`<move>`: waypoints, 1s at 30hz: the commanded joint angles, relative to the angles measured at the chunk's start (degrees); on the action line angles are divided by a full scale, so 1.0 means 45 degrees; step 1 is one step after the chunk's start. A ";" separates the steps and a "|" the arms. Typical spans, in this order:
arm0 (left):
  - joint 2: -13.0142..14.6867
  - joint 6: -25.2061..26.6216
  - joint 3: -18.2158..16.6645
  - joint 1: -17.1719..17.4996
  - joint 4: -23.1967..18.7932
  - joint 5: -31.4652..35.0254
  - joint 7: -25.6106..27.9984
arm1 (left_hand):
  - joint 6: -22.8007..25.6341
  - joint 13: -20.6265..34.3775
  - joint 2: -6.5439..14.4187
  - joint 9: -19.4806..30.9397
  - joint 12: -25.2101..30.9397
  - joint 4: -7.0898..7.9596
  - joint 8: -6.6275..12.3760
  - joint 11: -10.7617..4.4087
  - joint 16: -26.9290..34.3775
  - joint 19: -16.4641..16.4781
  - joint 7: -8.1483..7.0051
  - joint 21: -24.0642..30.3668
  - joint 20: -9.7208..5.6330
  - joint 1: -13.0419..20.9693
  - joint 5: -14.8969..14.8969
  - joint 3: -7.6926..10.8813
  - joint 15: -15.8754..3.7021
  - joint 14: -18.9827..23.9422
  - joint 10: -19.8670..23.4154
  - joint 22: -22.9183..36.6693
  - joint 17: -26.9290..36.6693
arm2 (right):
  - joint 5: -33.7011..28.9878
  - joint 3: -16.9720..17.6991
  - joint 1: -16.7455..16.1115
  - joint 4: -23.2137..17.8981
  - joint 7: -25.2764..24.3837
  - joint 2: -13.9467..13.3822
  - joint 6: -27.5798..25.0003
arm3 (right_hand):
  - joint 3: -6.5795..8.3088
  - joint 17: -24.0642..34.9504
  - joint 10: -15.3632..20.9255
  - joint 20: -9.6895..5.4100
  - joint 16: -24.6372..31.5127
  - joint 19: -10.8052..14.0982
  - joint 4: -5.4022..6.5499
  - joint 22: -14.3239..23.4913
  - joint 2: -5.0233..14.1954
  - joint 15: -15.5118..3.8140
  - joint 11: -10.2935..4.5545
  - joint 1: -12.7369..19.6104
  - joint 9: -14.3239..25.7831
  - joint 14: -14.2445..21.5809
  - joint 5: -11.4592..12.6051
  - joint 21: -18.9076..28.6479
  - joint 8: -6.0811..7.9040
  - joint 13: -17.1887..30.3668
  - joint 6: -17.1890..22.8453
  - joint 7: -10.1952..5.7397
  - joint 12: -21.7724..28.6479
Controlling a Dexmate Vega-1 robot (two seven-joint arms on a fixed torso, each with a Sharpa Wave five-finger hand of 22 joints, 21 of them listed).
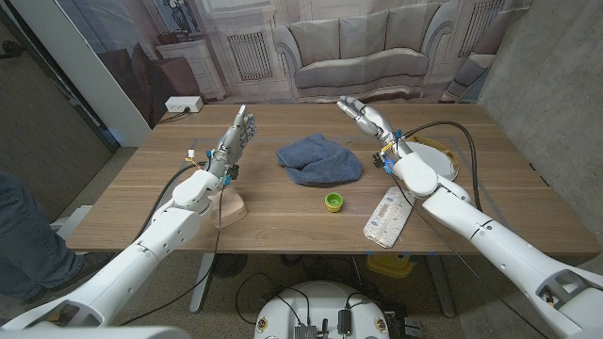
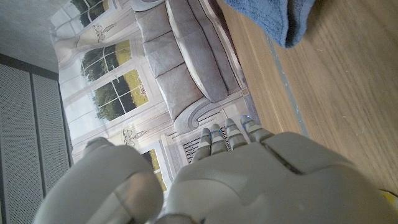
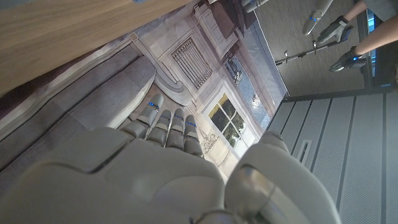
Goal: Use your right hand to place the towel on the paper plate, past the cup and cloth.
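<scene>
while nothing had yet been picked up, the job stood at its very start, as i judged it. nearest me on the table (image 1: pixel 283 221) lay a white packet (image 1: pixel 387 217) and a small green cap (image 1: pixel 334 200), with a tan block (image 1: pixel 229 208) beside my left forearm. my left hand (image 1: pixel 233 137) was raised with fingers (image 2: pixel 216 140) straight and held nothing. farther in, the blue towel (image 1: pixel 318 158) lay crumpled near the middle, and its edge showed in the left wrist view (image 2: pixel 273 18). my right hand (image 1: pixel 363 114) hovered beyond it toward the far edge, fingers (image 3: pixel 163 122) spread and empty. the paper plate (image 1: pixel 443 151) sat to my right, partly hidden behind my right arm. next, i reckoned, that hand had to come back and down onto the towel and close on a good bunch of it, since limp cloth would sag.
</scene>
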 commanded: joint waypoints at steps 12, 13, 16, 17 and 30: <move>-0.0128 -0.0094 0.0052 0.0024 0.0056 0.0038 0.0042 | 0.0169 0.0044 0.0073 0.0061 0.0100 -0.0007 0.0036 0.0004 0.0058 0.0030 0.0015 0.0074 -0.0605 0.0075 0.0112 -0.0095 0.0007 0.0059 0.0137 0.0062 0.0042 | -0.2395 -0.0354 0.0048 -0.0613 -0.1040 -0.0286 -0.0554 | 0.0021 0.0029 0.0081 -0.0269 -0.0025 0.0155 -0.0102 0.0046 0.0008 -0.0029 -0.0108 0.0109 0.0017 0.0021 -0.0027 -0.0149 0.0059 0.0068 0.0058 -0.0103 -0.0003; -0.0126 -0.0081 0.0057 0.0026 0.0056 0.0036 0.0042 | 0.0176 0.0044 0.0074 0.0061 0.0098 -0.0007 0.0037 0.0015 0.0055 0.0030 0.0011 0.0073 -0.0606 0.0077 0.0112 -0.0097 0.0000 0.0055 0.0135 0.0062 0.0042 | -0.2537 -0.0368 0.0040 -0.0651 -0.1116 -0.0290 -0.0633 | 0.0022 0.0028 0.0072 -0.0272 -0.0026 0.0162 -0.0105 0.0046 0.0011 -0.0021 -0.0115 0.0115 0.0017 0.0019 -0.0027 -0.0153 0.0058 0.0068 0.0056 -0.0102 -0.0007; -0.0133 -0.0066 0.0060 0.0026 0.0073 -0.0002 0.0010 | 0.0173 0.0044 0.0080 0.0061 0.0100 -0.0009 0.0032 0.0030 0.0058 0.0031 0.0013 0.0072 -0.0603 0.0082 0.0112 -0.0103 0.0005 0.0067 0.0146 0.0062 0.0042 | -0.2949 -0.0433 0.0045 -0.0735 -0.1305 -0.0301 -0.0863 | 0.0027 0.0027 0.0072 -0.0264 -0.0026 0.0171 -0.0117 0.0046 0.0018 -0.0027 -0.0107 0.0131 0.0018 0.0022 -0.0025 -0.0169 0.0059 0.0068 0.0060 -0.0108 -0.0008; -0.0131 -0.0060 0.0062 0.0024 0.0074 0.0000 0.0010 | 0.0176 0.0044 0.0082 0.0061 0.0095 -0.0010 0.0032 0.0008 0.0059 0.0031 0.0014 0.0071 -0.0602 0.0085 0.0111 -0.0106 0.0001 0.0072 0.0137 0.0062 0.0042 | -0.3084 -0.0459 0.0053 -0.0759 -0.1355 -0.0310 -0.0938 | 0.0029 0.0026 0.0079 -0.0263 -0.0027 0.0174 -0.0122 0.0046 0.0021 -0.0043 -0.0090 0.0138 0.0018 0.0022 -0.0024 -0.0175 0.0058 0.0069 0.0055 -0.0106 -0.0006; -0.0069 0.0007 0.0039 0.0156 0.0013 -0.0013 0.0086 | 0.0222 0.0044 0.0105 0.0062 0.0108 -0.0015 0.0034 0.0036 0.0070 0.0032 0.0025 0.0065 -0.0590 0.0101 0.0107 -0.0136 0.0019 0.0122 0.0201 0.0063 0.0043 | -0.3897 -0.0712 0.0296 -0.0594 -0.1704 -0.0336 -0.1109 | 0.0071 0.0015 0.0043 -0.0261 -0.0037 0.0194 -0.0205 0.0046 0.0066 -0.0054 -0.0119 0.0268 0.0020 0.0021 -0.0008 -0.0260 0.0062 0.0070 0.0068 -0.0170 -0.0025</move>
